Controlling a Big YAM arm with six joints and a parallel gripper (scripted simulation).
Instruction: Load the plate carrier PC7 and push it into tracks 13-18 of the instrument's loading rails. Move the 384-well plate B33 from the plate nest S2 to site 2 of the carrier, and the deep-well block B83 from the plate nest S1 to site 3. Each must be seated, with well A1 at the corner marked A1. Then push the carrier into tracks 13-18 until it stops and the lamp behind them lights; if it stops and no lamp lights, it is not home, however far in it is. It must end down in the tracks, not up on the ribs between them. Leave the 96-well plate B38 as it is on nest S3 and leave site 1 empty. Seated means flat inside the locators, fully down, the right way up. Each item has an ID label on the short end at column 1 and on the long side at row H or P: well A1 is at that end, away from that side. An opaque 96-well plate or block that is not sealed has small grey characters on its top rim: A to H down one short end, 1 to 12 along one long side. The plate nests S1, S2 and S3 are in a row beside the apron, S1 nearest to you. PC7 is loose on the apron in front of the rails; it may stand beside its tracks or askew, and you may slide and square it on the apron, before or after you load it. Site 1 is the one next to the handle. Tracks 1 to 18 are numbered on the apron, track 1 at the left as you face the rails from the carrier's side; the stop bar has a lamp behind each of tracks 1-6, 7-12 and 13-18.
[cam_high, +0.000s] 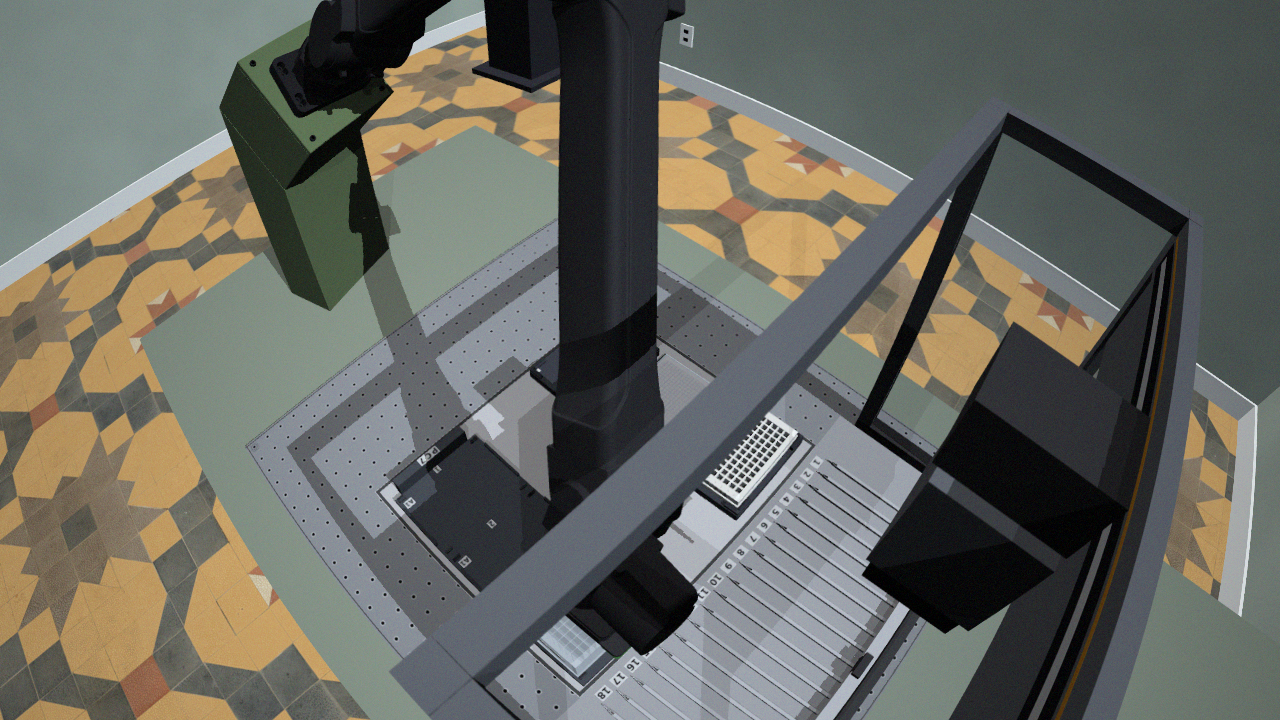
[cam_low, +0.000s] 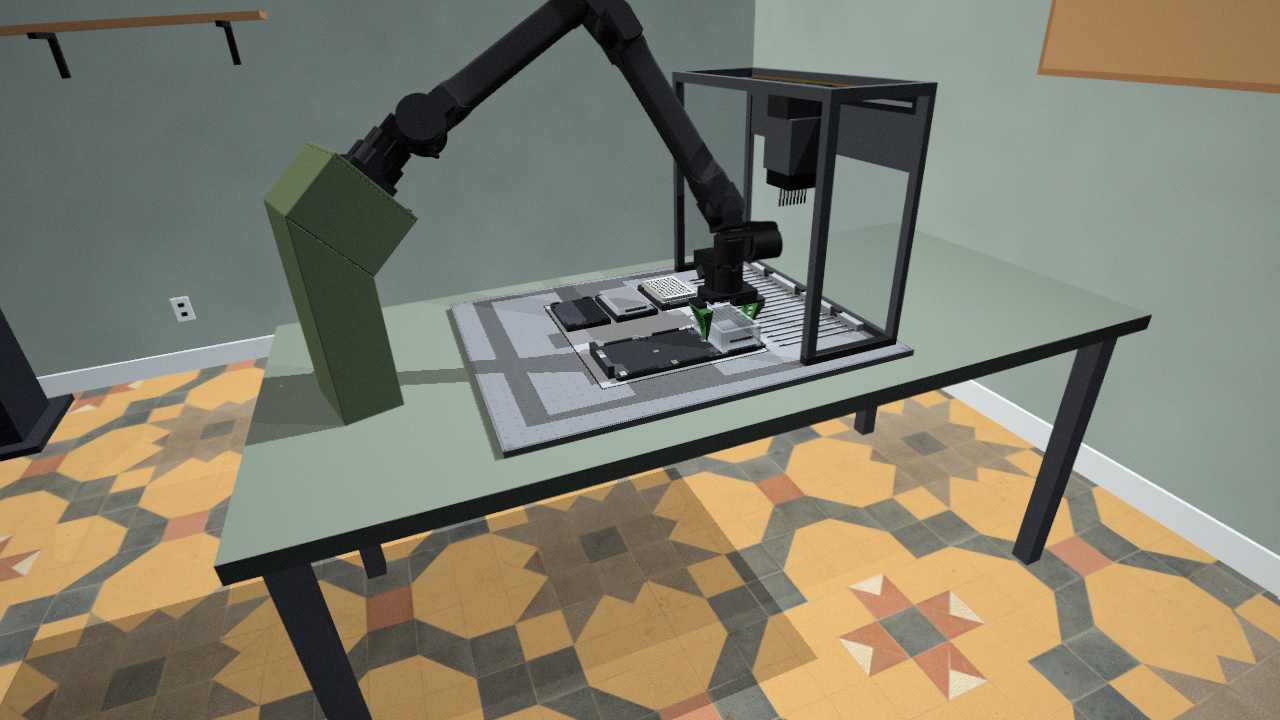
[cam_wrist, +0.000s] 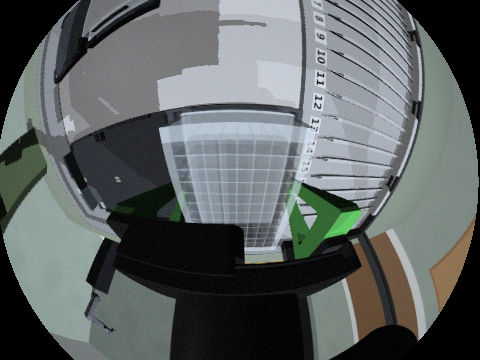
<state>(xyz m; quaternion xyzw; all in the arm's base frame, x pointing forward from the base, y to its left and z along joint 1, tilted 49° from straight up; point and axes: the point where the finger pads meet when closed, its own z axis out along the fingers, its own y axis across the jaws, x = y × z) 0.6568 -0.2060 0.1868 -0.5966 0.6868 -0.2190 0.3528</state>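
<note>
The dark plate carrier PC7 (cam_high: 465, 510) lies on the apron in front of the rails (cam_high: 789, 576), its label end away from them; it also shows in the exterior view (cam_low: 653, 353). The clear deep-well block B83 (cam_low: 733, 333) stands on the carrier's end site nearest the rails and looks level; it also shows in the wrist view (cam_wrist: 234, 174) and the top view (cam_high: 572, 646). My gripper (cam_low: 725, 312) is open, with its green fingers on either side of the block and clear of its walls. The grey 384-well plate B33 (cam_low: 626, 302) lies on the middle nest. The nearest nest (cam_low: 580, 313) is dark and bare.
The white 96-well plate B38 (cam_high: 750, 458) sits on the far nest beside the rails. The instrument's frame post (cam_low: 819, 223) and its pipetting head (cam_high: 1002, 483) stand over the rails. Track numbers 16 to 18 (cam_high: 617, 676) are by the block. The green arm base (cam_low: 335, 286) is at the table's left.
</note>
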